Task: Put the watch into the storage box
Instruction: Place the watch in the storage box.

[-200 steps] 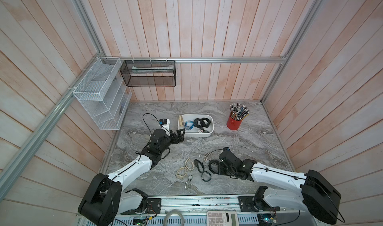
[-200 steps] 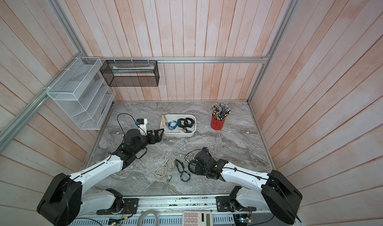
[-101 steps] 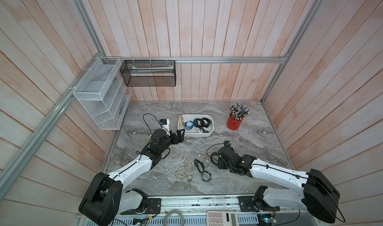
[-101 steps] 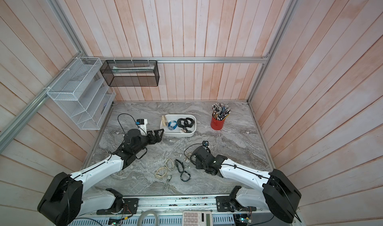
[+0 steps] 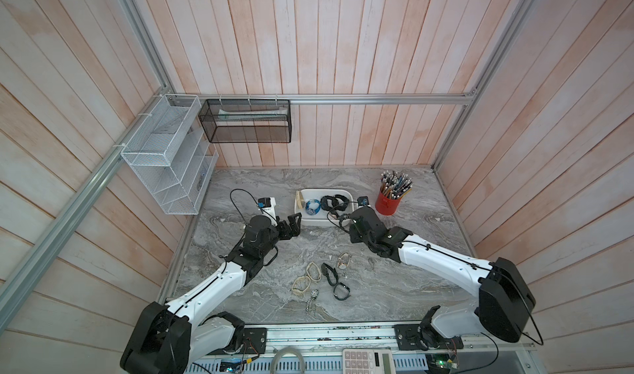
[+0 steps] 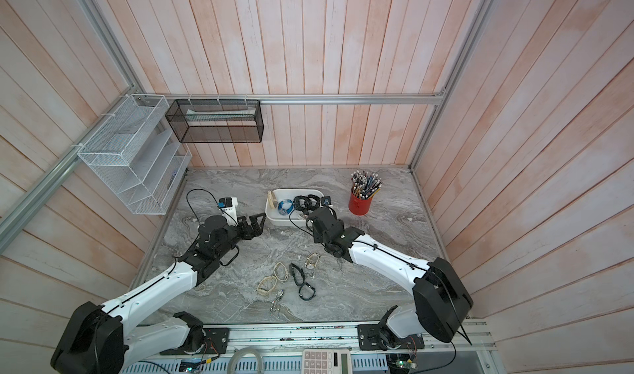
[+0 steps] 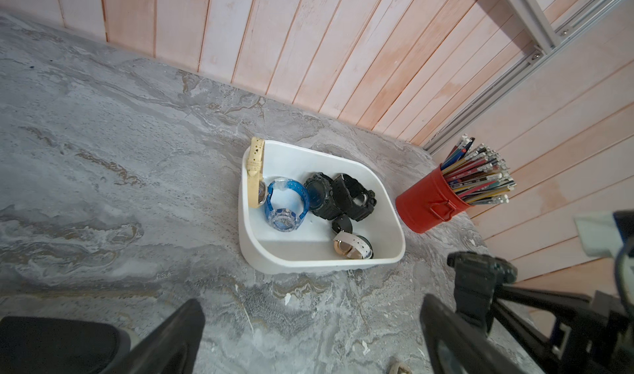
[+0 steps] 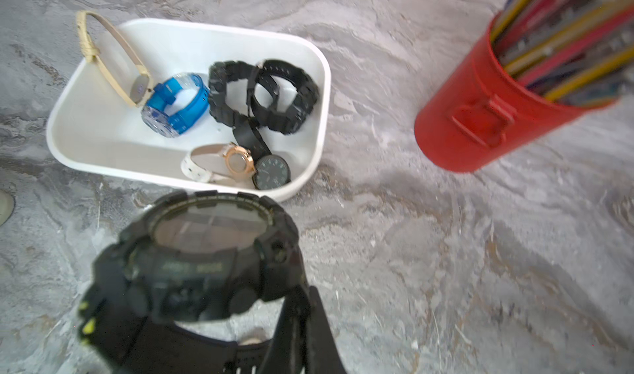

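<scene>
Toward the back edge of the grey bench (image 5: 394, 286), the right end effector (image 5: 339, 219) clamps a chunky black digital watch (image 8: 206, 248) beside the white plastic storage box (image 5: 314, 222); the left end effector (image 5: 292, 226) stands wide.

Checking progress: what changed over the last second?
The right gripper, shut on the black digital watch, carried it from beside the loose watches up to the storage box. The left gripper stayed open beside the box; loose watches unmoved.
</scene>
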You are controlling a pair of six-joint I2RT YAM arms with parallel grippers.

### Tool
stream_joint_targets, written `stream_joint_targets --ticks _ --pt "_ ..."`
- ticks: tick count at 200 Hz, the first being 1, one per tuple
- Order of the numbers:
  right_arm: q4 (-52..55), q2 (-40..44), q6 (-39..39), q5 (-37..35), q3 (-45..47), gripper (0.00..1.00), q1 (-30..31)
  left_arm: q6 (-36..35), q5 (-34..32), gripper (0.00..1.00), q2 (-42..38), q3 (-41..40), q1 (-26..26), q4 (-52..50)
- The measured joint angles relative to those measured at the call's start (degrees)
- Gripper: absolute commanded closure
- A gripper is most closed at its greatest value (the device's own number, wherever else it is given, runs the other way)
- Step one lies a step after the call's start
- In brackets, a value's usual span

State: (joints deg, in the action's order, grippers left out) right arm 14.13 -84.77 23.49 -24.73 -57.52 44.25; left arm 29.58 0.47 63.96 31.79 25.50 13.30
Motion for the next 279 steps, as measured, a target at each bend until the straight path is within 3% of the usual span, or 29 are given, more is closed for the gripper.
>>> stream_joint_targets --ticks 87,125,215,238,261,279 --pt "-3.3 -20.5 -13.1 3.8 -19.4 1.00 -2.3 0.2 -3.8 0.01 -10.4 -4.6 0.0 -8.2" --pt "-5.3 -27.1 -16.5 5.8 -26.9 1.00 -4.0 0.3 -4.0 0.01 -10.9 -4.8 0.0 -11.3" --pt "-6.7 -37.3 -19.2 9.5 -32.4 1.00 -6.0 1.9 -4.4 0.01 -13.4 -5.8 0.0 -12.9" --pt "-6.6 -38.1 -19.2 9.8 -32.7 0.90 -6.0 2.0 -4.4 0.01 -13.0 -5.8 0.0 -12.9" --pt "-6.8 -38.1 -18.6 10.5 -33.0 0.64 -6.0 2.0 -4.3 0.01 -12.0 -5.8 0.0 -12.9" --pt "-6.9 -37.7 -18.8 11.6 -33.0 0.50 -6.0 2.0 -4.3 0.01 -11.6 -5.8 0.0 -12.9"
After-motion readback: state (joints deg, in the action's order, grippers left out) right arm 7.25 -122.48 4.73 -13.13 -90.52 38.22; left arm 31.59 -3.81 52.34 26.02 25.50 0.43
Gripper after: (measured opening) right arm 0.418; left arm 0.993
